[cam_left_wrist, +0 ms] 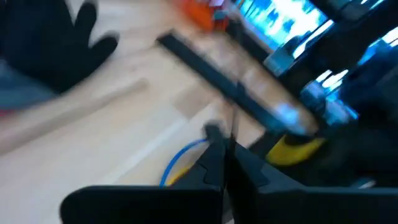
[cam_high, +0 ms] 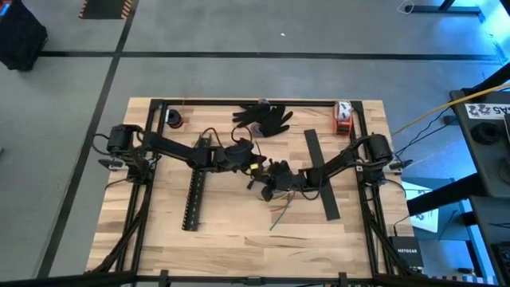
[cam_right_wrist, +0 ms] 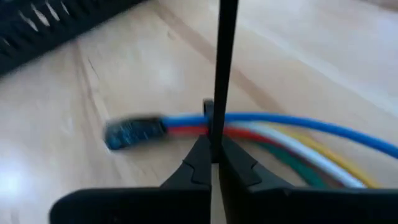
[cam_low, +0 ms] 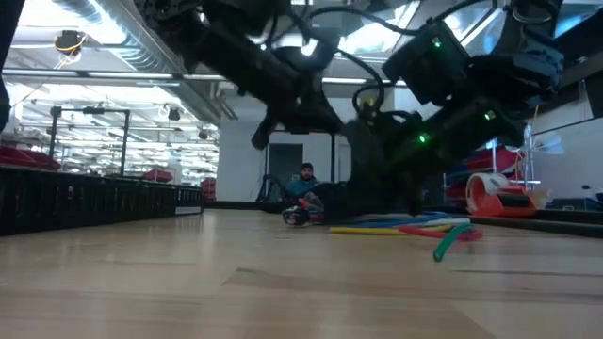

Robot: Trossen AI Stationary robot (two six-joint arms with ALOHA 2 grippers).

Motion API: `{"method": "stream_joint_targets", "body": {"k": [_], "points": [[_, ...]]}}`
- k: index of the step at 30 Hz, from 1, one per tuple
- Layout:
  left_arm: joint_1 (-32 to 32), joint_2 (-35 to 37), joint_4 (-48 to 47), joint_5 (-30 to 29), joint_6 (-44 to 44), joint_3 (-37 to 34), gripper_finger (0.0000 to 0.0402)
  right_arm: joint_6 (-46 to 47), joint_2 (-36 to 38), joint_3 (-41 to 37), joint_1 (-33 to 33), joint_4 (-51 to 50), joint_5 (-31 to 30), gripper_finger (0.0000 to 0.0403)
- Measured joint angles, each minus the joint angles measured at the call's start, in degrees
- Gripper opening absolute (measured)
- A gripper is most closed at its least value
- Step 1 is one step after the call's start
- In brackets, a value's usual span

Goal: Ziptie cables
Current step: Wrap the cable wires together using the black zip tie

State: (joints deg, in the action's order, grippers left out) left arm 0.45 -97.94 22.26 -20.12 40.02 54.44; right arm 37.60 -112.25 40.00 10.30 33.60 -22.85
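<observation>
Right gripper [cam_right_wrist: 214,158] clenched on a thin black strip [cam_right_wrist: 224,56] — standing upright just in front of the cables [cam_right_wrist: 292,140], which lie mid-table toward the near edge. Left gripper [cam_left_wrist: 225,163] pinched on a thin dark strip too — just beyond. Black gloves [cam_high: 265,116] by the far edge.

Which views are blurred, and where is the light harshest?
Left wrist view: smeared throughout, glove and cables soft. Right wrist view: cables fairly clear, their dark end blurred. Low view: bright ceiling lights leave the arms as silhouettes. High view: evenly lit.
</observation>
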Motion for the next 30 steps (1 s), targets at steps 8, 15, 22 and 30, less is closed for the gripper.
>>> {"method": "stream_joint_targets", "body": {"k": [8,15,22,30], "points": [[1.67,6.68,1.68,-0.09,-5.80,0.23,0.0000,-0.93,-1.18,-0.01,0.22,0.39,-0.56,0.0006],[2.12,8.78,-10.42,3.64,-9.06,0.22,0.0004,-5.00,2.22,0.36,-0.41,-2.57,1.55,0.0006],[3.56,12.44,-23.85,4.51,-13.20,0.26,0.0073,-4.86,2.80,0.40,-0.59,-4.19,2.54,0.0006],[0.06,12.70,-36.66,14.67,-7.89,0.21,0.0150,-4.84,2.87,0.42,-0.59,-4.01,3.17,0.0006]]}}
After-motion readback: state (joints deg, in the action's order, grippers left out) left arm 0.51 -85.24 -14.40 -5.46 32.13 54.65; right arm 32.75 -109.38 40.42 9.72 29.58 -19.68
